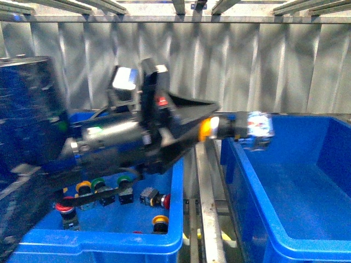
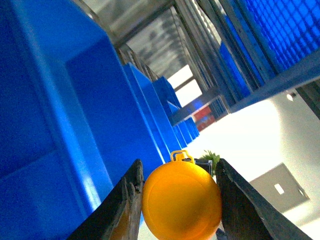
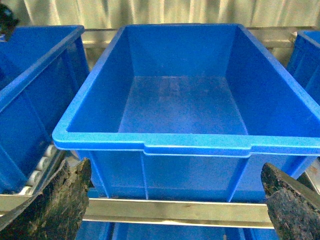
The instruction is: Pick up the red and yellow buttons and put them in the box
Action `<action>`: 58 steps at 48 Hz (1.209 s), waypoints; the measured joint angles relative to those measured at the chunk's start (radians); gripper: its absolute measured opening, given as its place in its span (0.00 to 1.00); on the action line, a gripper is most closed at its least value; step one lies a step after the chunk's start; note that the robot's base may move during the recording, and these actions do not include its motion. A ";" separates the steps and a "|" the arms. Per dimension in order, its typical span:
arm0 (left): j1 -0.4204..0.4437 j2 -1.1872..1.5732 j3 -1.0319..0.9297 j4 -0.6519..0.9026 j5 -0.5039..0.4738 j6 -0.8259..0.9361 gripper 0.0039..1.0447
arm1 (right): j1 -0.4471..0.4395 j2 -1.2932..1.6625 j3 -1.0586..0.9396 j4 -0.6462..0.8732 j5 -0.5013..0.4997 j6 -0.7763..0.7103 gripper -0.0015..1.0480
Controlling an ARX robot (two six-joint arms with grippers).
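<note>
Yellow button [image 2: 181, 200] fills the near part of the left wrist view, its domed cap pinched between the two dark fingers [image 2: 127, 205] of the left tool [image 2: 180, 202], which is closed on it from both sides. The cap faces back toward the wrist.

In the front view the left tool [image 1: 204, 127] holds the button at its very tip. The button's long axis lies roughly level and runs sideways: the cap is against the tool and the black-grey body stretches rightward, away from the arm. That far end hangs in the air over the near left rim of the box [image 1: 329, 142], the blue bin on the right, touching nothing. This part of the picture is blurred.

Inside the box only plain blue floor and sloping walls show.

The right tool [image 3: 175, 205] is spread wide, gripping nothing, with one dark fingertip [image 3: 60, 200] at each side of the box's front wall.

Left of the box, across a metal rail [image 1: 205, 208], stands the left bin [image 1: 98, 241]. On its floor lie a yellow-capped button [image 1: 160, 220], a red-capped button [image 1: 165, 201] lying on its side, and two green-capped buttons [image 1: 98, 183].
</note>
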 joint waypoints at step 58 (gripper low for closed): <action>-0.227 0.106 0.217 -0.025 -0.100 -0.039 0.32 | 0.044 1.380 0.430 1.263 0.140 1.286 0.94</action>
